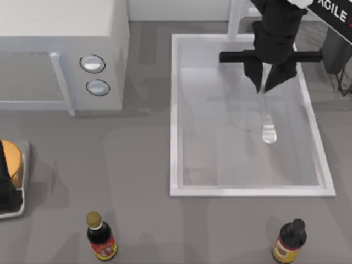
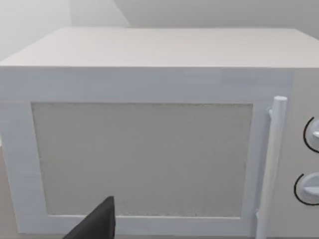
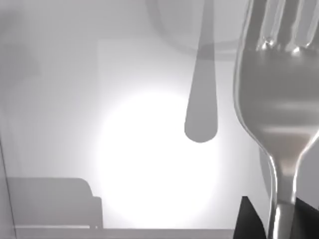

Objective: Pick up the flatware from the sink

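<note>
Grey tabletop [image 1: 137, 165], seen from above. Your right gripper [image 1: 269, 88], at 1 o'clock over the sink [image 1: 174, 110], is closed on the flatware [image 1: 268, 129]: a slim, shiny silver fork hanging from the fingertips, its tined end toward 6 o'clock. The wrist view shows the neck pinched between dark fingers [image 3: 249, 221], with the fork's shadow on the white basin floor. At 10 o'clock stands a white microwave [image 1: 60, 49]; two dark bottles [image 1: 101, 236] [image 1: 289, 242] stand at 6 o'clock. Your left arm [image 1: 5, 181] is parked at 9 o'clock.
</note>
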`<state>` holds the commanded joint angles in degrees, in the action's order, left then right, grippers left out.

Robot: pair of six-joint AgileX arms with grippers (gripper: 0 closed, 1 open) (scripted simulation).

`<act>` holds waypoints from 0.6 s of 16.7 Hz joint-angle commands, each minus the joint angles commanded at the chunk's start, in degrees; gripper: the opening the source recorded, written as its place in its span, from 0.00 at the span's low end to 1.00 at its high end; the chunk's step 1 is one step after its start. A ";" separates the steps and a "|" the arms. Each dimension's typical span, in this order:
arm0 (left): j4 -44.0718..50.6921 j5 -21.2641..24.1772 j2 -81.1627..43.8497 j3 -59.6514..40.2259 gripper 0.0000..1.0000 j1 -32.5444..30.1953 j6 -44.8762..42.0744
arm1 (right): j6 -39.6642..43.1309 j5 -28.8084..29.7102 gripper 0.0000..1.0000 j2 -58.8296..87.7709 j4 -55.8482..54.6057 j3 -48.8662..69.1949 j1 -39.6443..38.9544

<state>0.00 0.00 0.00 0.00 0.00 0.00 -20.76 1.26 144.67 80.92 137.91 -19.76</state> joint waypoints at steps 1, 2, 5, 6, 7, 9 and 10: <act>0.00 0.00 0.00 0.00 1.00 0.00 0.00 | 0.00 0.00 0.00 0.00 0.00 0.00 0.00; 0.00 0.00 0.00 0.00 1.00 0.00 0.00 | -0.07 -0.03 0.00 0.11 -0.15 -0.08 -0.08; 0.00 0.00 0.00 0.00 1.00 0.00 0.00 | 0.90 -0.08 0.00 -1.96 -0.34 -2.12 0.87; 0.00 0.00 0.00 0.00 1.00 0.00 0.00 | 1.73 -0.13 0.00 -3.83 -0.49 -3.98 1.69; 0.00 0.00 0.00 0.00 1.00 0.00 0.00 | 2.77 -0.18 0.00 -6.22 -0.67 -6.45 2.71; 0.00 0.00 0.00 0.00 1.00 0.00 0.00 | 5.34 -0.33 0.00 -12.18 -1.10 -13.01 5.24; 0.00 0.00 0.00 0.00 1.00 0.00 0.00 | 6.82 -0.41 0.00 -15.66 -1.33 -17.03 6.70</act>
<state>0.00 0.00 0.00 0.00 0.00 0.00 -13.94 0.85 129.01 79.59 120.88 -13.06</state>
